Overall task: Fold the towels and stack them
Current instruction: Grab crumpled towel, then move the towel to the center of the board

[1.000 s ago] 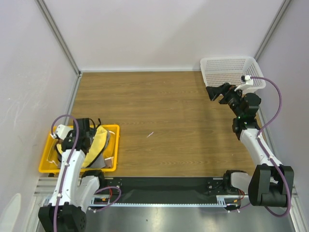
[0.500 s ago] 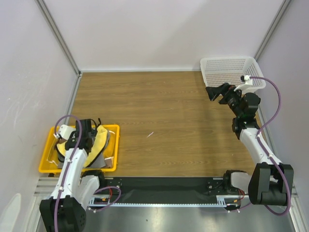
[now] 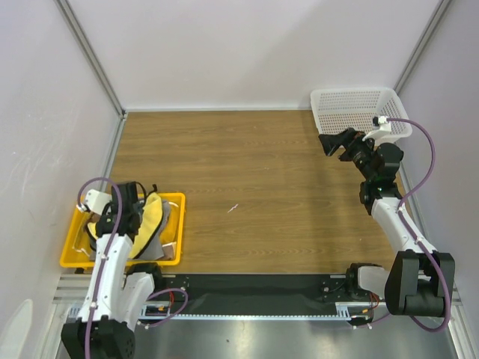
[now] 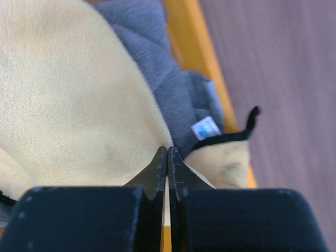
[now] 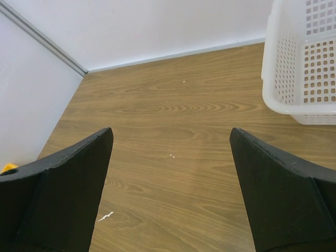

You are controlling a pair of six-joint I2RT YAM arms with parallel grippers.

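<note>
Left gripper [image 4: 167, 152], pinching the yellow towel [image 4: 79, 105], has bunched it higher above the grey towel [image 4: 157, 68] in the yellow tray [image 4: 197, 58]. Right gripper [image 5: 170, 134] stays spread. Folding not yet begun.

Soft, even light falls on the table [image 3: 254, 164] from above, and shadows on it are faint. In the left wrist view the table is smeared and blurry, and the black fingers [image 4: 153, 178] near the lens look fuzzy.
</note>
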